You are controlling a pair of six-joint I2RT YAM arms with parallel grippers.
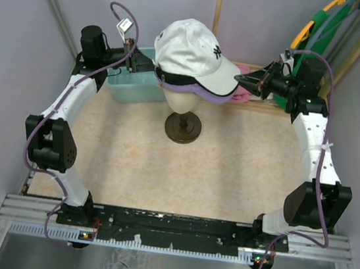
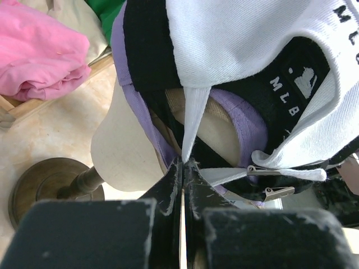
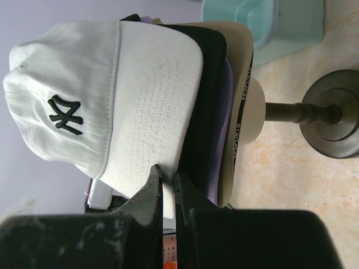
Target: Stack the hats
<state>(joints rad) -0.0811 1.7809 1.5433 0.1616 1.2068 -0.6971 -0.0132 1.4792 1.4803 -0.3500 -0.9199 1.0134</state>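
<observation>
The hats sit stacked on a mannequin head (image 1: 181, 99): the white cap (image 1: 191, 50) on top, the black cap (image 1: 201, 87) under it, then the purple cap (image 1: 215, 99). The tan cap's brim (image 3: 238, 84) shows lowest in the right wrist view. My left gripper (image 1: 154, 71) is at the back of the stack, shut on a white strip of the white cap (image 2: 193, 117). At the front, my right gripper (image 1: 237, 80) is shut on the edge of the white brim (image 3: 151, 112).
The head stands on a dark round base (image 1: 183, 128) on the tan table. A teal bin (image 1: 131, 80) is behind the left gripper. A pink cloth (image 2: 39, 56) and a green garment (image 2: 106, 11) lie in a wooden tray (image 2: 17, 109) at the back right.
</observation>
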